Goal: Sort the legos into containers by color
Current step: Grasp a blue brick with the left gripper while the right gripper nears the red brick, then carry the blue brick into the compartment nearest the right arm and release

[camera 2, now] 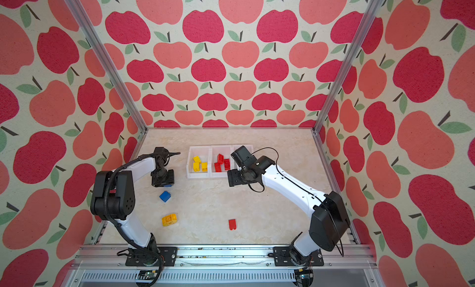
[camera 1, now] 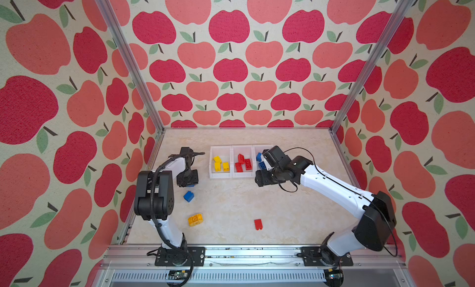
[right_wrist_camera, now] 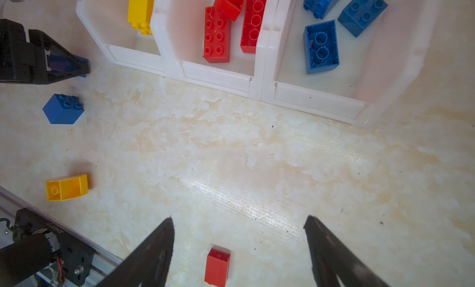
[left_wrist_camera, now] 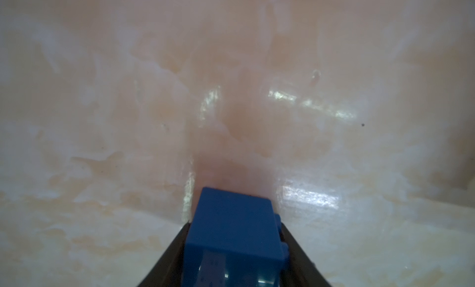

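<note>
Nearest you, by the front rail, the rounded yellow brick (camera 1: pixel 195 219) and, right of it, the red brick (camera 1: pixel 258 224) lie loose on the table (camera 1: pixel 231 203), not yet sorted. Farther back on the left, your left gripper (left_wrist_camera: pixel 235 224) is low over the tabletop, jaws clamped on a blue brick (left_wrist_camera: pixel 231 242), one finger against each side; you cannot tell whether it has left the surface. A second blue brick (camera 1: pixel 189 196) sits just in front of it. Moving right, the containers (right_wrist_camera: pixel 218 76) fix the colour order: yellow legos (camera 1: pixel 221 165) in the left bin, red legos (camera 1: pixel 241 165) in the middle, blue legos (right_wrist_camera: pixel 321 46) in the right, so your held brick probably must cross the whole row. Your right gripper (right_wrist_camera: pixel 237 219) hangs before that right bin, jaws wide apart and empty, facing the loose red brick but well short of it.
</note>
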{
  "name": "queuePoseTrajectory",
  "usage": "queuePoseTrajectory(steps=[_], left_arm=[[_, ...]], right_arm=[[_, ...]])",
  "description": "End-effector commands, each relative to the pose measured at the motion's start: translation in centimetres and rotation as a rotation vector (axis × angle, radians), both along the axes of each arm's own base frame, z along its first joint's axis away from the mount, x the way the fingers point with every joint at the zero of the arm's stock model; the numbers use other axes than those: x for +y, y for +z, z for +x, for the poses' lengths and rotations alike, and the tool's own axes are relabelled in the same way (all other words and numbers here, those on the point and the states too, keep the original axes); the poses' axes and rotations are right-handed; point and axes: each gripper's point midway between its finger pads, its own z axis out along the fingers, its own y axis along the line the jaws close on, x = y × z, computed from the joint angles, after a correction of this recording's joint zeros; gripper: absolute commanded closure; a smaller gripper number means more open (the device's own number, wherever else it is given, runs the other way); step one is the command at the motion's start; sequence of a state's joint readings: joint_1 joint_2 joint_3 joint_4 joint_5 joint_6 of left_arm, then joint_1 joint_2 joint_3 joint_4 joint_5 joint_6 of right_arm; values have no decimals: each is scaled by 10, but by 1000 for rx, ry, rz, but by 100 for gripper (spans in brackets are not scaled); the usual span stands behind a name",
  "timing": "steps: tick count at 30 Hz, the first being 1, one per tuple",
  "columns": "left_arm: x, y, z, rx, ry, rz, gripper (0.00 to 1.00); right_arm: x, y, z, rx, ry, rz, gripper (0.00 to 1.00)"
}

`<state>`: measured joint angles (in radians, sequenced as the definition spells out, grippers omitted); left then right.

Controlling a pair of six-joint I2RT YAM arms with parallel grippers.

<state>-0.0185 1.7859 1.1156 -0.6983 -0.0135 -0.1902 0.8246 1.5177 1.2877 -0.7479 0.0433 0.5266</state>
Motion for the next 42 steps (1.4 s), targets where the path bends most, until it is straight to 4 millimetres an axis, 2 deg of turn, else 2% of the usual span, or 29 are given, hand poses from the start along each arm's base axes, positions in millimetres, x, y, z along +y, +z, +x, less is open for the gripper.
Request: queuePoseTrajectory(steps=[1,7,12,23,28,35,42], left_arm=[[-1,3,2,-8,-2,17,54],[-9,9,1,-26,-10,11,58],[-20,24,0,-76,-21,1,60],[-66,71,-13,-202,-103,-28,62],[-85,100,-18,-280,-136,-40,63],[-125,135,-15,-373,-210,-94,63],[-182,158,-4,-446,-310,-162,64]], right_arm=[[-5,6,0,-19,-26,14,18],[-10,4,-3,-18,-37,8,18],[-22,-4,-8,-4,-66,-2,18],[-58,-24,-20,29,-153,-24,18],[-73,-32,-25,41,-185,-35,18],[-90,-44,-31,51,-229,-44,18],[-101,-50,-37,55,-261,-43,17]])
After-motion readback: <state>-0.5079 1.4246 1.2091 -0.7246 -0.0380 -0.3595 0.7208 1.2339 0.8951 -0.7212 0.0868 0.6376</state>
